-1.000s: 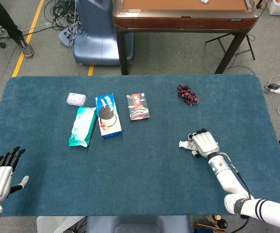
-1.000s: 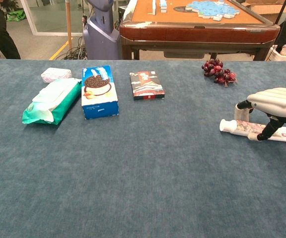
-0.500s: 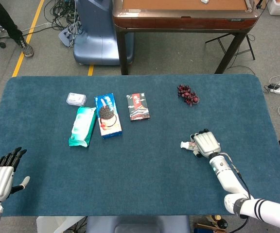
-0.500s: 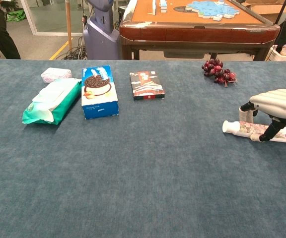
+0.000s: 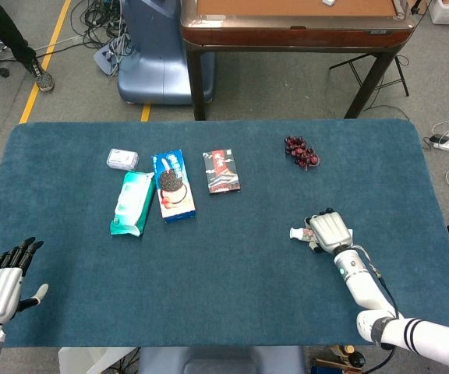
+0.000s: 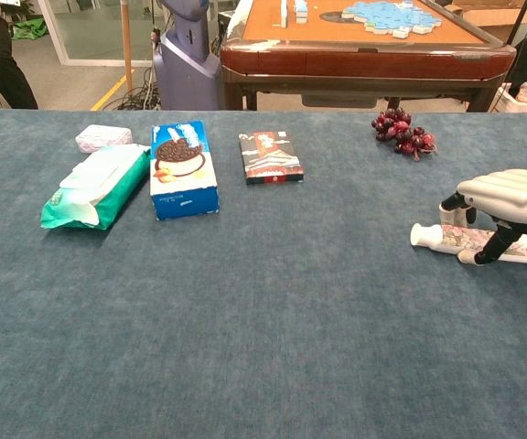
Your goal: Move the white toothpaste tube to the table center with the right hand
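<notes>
toothpaste tube point(image 6: 469, 240) lying flat, cap leftward

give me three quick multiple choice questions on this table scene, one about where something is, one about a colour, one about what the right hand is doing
1. Where do the grapes lie?
A. beyond the right hand, toward the table's far edge
B. beside the left hand
C. on the green wipes pack

2. What colour is the cookie box?
A. red
B. blue
C. yellow

3. What is the right hand doing?
A. hanging high above the table
B. holding the grapes
C. arched over the toothpaste tube with fingers down at both its sides

Answers:
1. A, the head view shows them further up the table than the right hand.
2. B, its sides and top are blue.
3. C, the chest view shows fingers either side of the tube, which lies on the cloth.
</notes>
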